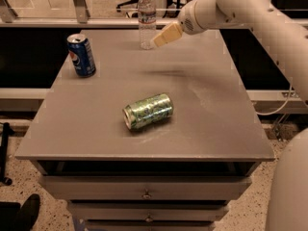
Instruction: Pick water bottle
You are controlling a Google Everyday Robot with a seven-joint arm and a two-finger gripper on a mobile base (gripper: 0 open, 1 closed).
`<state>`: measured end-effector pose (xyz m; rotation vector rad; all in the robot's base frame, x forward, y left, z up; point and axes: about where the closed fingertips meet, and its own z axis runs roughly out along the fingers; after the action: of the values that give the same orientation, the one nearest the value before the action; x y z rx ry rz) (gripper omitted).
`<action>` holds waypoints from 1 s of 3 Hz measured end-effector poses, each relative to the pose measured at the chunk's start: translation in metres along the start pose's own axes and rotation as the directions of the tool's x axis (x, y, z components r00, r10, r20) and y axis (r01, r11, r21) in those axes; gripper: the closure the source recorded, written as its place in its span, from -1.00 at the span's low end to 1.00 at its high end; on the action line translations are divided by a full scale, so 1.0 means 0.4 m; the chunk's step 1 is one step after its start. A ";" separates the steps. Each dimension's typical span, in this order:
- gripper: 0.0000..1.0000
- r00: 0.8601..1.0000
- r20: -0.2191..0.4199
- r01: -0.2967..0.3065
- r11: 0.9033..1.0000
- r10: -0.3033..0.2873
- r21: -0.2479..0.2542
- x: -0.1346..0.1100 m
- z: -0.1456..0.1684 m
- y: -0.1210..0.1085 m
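At the far edge of the grey table [211, 109] we note the water bottle [147, 19]: clear plastic, white cap, pale label band around the upper body. It stands upright, close to the back rim and a little left of the table's middle line.

We see the gripper [163, 35], tan-coloured, at the end of the white arm [250, 11] that reaches in from the upper right. It hangs above the table surface, angled down and to the left, with its tip just beside the lower right side of the bottle. We cannot tell whether it touches the bottle. We cannot tell how far the gripper is open; it has hold of nothing that we can make out. A faint shadow [168, 73] lies on the tabletop below it.

We record a blue Pepsi can [81, 56] standing upright near the table's left edge, well apart from the bottle. A green patterned can [147, 111] lies on its side near the middle of the table, toward the front, its top end facing left and toward us.

Below the tabletop we see drawer fronts [144, 192] with small knobs. A pale speckled floor [245, 215] shows around the base.
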<state>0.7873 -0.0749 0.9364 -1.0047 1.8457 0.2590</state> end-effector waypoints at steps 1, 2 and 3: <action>-1.00 0.996 0.079 -0.039 0.999 0.038 0.004 -0.049 0.069 -0.021; -1.00 0.986 0.149 -0.073 0.997 0.073 -0.007 -0.094 0.129 -0.037; -1.00 0.972 0.205 -0.111 0.993 0.114 -0.024 -0.128 0.203 -0.051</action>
<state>0.8646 -0.0149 0.9436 -0.8492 1.7151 0.4278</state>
